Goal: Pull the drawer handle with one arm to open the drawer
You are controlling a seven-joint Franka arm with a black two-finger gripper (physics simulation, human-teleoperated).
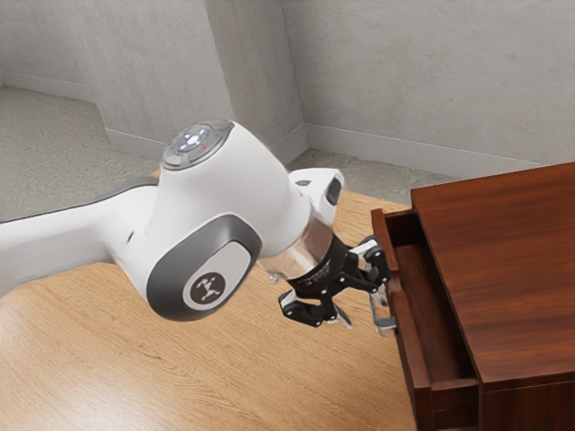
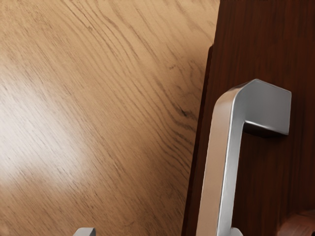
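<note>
- Wooden table top point(image 1: 162, 377) lies bare across the exterior view's left and lower side; wide free room there.
- Arm point(image 1: 216, 242) spans from the exterior view's left and hangs over that room.
- Cabinet point(image 1: 512, 260) blocks the exterior view's right with a solid top and side.
- Drawer point(image 1: 436, 314) stands partly out of the cabinet. Its front juts into the free room; the cavity behind the front is open from above.
- Handle point(image 1: 384, 316) stands off the drawer front, with a slim gap behind the bar in the wrist view.
- Gripper point(image 1: 358, 294) is right at the handle, fingers spread.
- Wall point(image 1: 431, 72) is well behind, clear of it all.
</note>
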